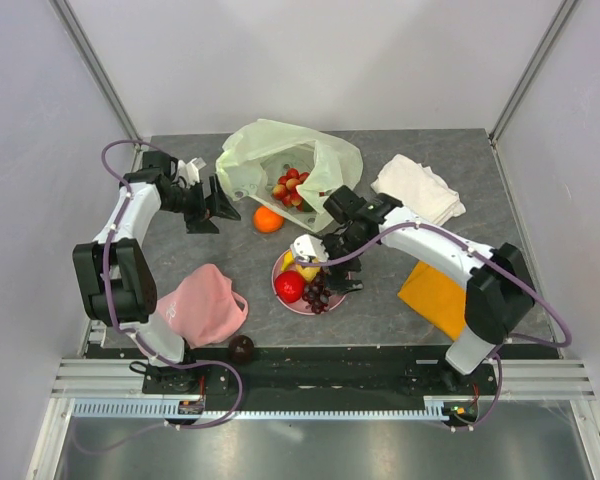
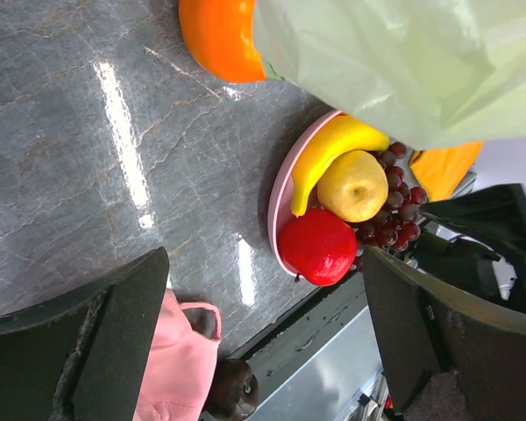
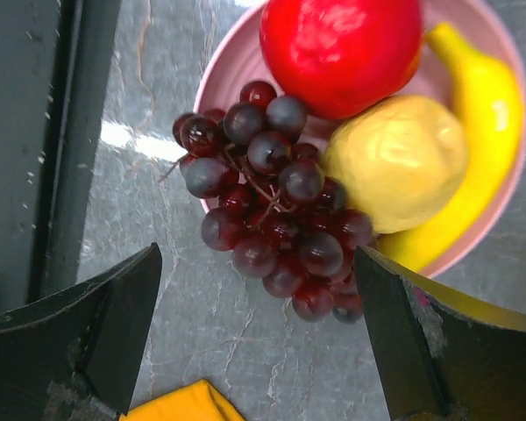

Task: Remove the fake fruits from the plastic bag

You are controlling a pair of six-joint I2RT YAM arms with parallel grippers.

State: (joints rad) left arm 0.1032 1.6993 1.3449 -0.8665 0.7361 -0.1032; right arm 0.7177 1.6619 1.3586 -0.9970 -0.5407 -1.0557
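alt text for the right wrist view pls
A pink plate holds a red apple, a round yellow fruit, a banana and dark grapes spilling over its rim. The open right gripper hovers above the grapes.

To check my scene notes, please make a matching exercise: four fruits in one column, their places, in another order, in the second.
1 orange
2 berries
3 grapes
4 plum

a on the plate
b beside the pink cloth
c inside the bag
d on the table, next to the bag

Pairs: 1-d, 2-c, 3-a, 4-b
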